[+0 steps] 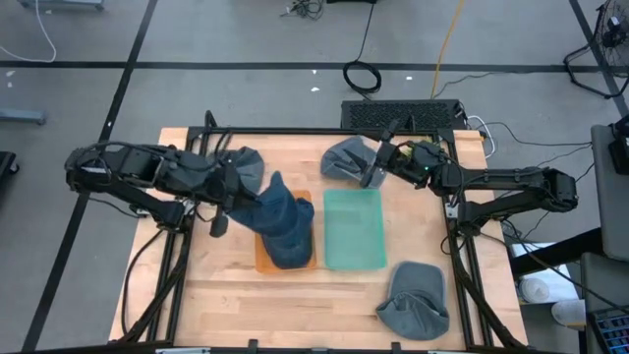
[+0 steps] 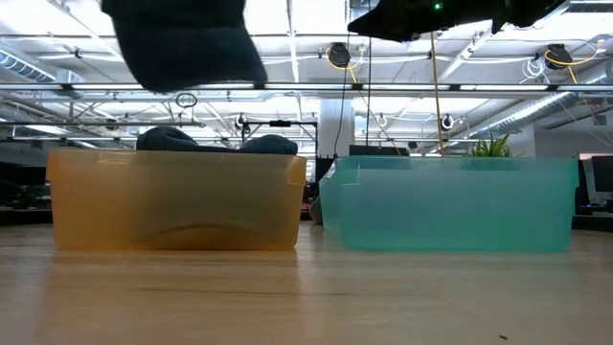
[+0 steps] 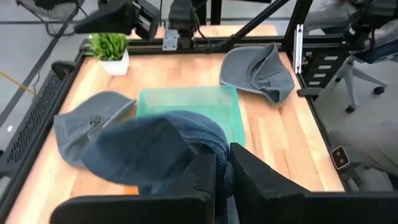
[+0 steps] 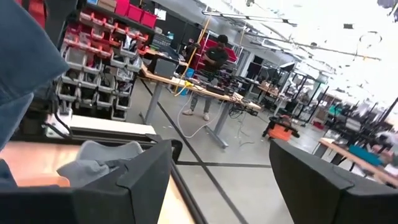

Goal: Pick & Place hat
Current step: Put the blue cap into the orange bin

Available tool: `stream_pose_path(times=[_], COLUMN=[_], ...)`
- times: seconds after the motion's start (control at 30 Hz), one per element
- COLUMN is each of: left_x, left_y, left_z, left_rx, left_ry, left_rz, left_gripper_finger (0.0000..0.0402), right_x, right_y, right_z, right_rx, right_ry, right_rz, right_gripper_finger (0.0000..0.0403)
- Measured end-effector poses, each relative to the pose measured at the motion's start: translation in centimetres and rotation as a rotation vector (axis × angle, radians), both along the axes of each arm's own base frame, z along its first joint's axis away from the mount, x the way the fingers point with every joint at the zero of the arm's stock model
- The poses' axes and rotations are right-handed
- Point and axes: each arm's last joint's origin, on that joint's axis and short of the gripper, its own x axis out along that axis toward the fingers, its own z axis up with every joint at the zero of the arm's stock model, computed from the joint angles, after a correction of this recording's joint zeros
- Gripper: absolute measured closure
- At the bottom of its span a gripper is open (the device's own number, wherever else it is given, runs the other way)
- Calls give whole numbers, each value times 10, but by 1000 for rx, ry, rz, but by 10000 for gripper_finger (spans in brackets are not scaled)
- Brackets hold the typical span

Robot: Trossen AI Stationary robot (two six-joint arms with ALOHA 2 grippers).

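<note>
Overhead, left fingers (image 3: 222, 180) pinching soft navy knit hat (image 1: 277, 221), right fingers (image 1: 381, 169) spread, empty.

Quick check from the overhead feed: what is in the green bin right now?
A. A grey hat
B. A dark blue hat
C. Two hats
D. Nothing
D: in the high view the green bin shows only its bare floor, while the dark blue hat hangs from the left gripper over the orange bin, and three grey hats lie on the table.

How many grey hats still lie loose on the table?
3: one grey hat at the far edge by the right claw, another grey hat near the front right corner, a third by the left claw. The third is partly hidden.
</note>
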Motion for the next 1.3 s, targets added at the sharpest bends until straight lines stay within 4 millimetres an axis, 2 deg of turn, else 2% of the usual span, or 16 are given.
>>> stream_pose_path(times=[0.33, 0.47, 0.83, 1.3], left_x=[16, 19, 17, 32], left_y=[-12, -15, -22, -27], left_z=[-14, -16, -16, -27], left_rx=[-3, 1, -10, -25], left_ry=[81, 81, 82, 125], left_rz=[35, 94, 81, 122], left_gripper_finger=[379, 379, 379, 379], right_x=[0, 0, 0, 0], right_y=[0, 0, 0, 0], right_z=[0, 0, 0, 0], right_rx=[-20, 18, 16, 20], right_ry=[10, -9, -7, -8], right_rz=[-2, 3, 3, 4], right_gripper_finger=[141, 141, 141, 147])
